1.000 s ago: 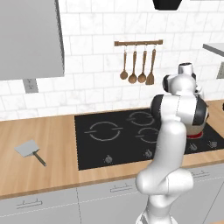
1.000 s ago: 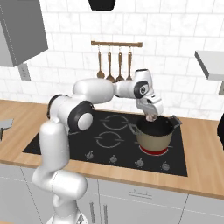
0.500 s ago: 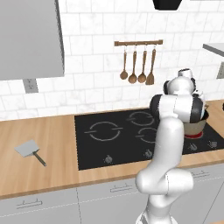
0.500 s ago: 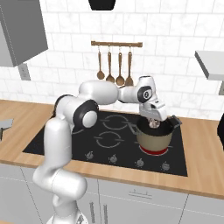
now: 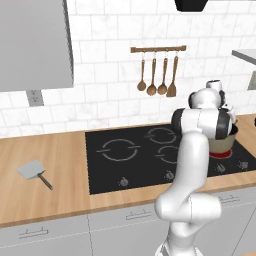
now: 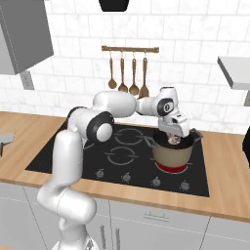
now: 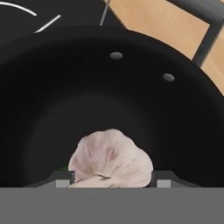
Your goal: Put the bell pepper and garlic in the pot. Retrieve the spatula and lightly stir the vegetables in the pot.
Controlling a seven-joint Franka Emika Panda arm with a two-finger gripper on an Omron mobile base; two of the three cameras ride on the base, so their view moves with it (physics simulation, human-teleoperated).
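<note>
Since a second ago the arm has swung down a bit over the pot [image 6: 172, 154]: the hand sat higher above the rim then, and now the gripper [image 6: 173, 140] hangs right at the pot's mouth. The base hasn't driven anywhere, so the kitchen lines up the same in both base views.

From the hand view, the garlic [image 7: 111, 158] sits between the two dark finger tips, right over the dark inside of the pot [image 7: 52, 105]. The jaws are apart with the bulb filling the gap between them, but I honestly can't tell whether they're pinching it or have just let it go. There's a tiny speck of green peeking out at the garlic's left edge, too small to say what it is.

The pot stands on the front right burner of the black cooktop [image 6: 73, 156], and that burner glows red under it. In the left base view the pot [image 5: 224, 142] is mostly hidden behind the arm.

The spatula [image 5: 34, 172] lies flat on the wooden counter [image 5: 55, 200], well to the left of the cooktop, nowhere near the arm. Wooden spoons [image 6: 128, 78] hang from a rail on the tiled wall behind the cooktop.
</note>
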